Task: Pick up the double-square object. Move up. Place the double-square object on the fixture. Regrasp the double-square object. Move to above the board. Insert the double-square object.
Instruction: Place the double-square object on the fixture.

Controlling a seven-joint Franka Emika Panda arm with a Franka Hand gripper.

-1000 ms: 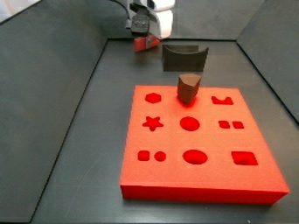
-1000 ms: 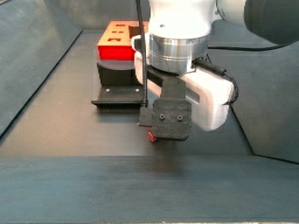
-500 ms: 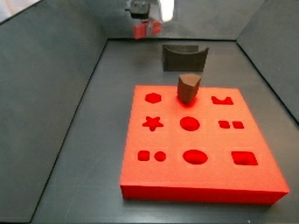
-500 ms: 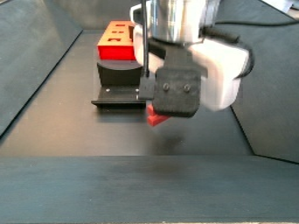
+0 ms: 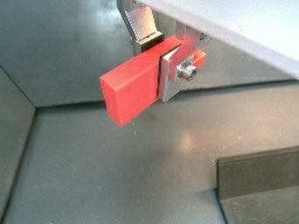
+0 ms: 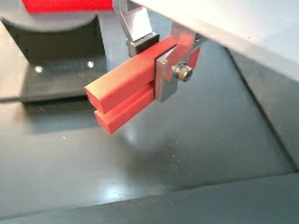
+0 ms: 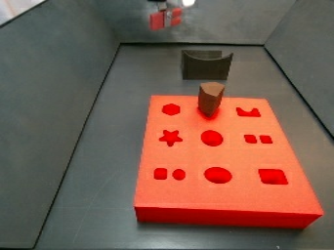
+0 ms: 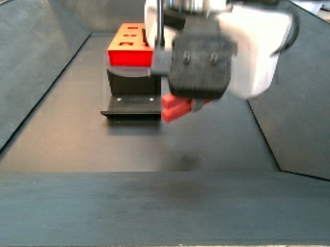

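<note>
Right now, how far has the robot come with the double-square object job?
Done: the gripper holds the double-square object, lifted off the floor. In hand: the move up. Left: placing it on the fixture, regrasping, then inserting into the board.

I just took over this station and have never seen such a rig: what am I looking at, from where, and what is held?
It is one robot arm. Its end effector, seen close in both wrist views, is raised above the dark floor and shut on the double-square object, a small red block. Two cameras ride on the wrist; two stand beside the table. In a side view the red board with shaped holes lies on the floor, a brown peg stands in it, and the dark fixture stands behind.
</note>
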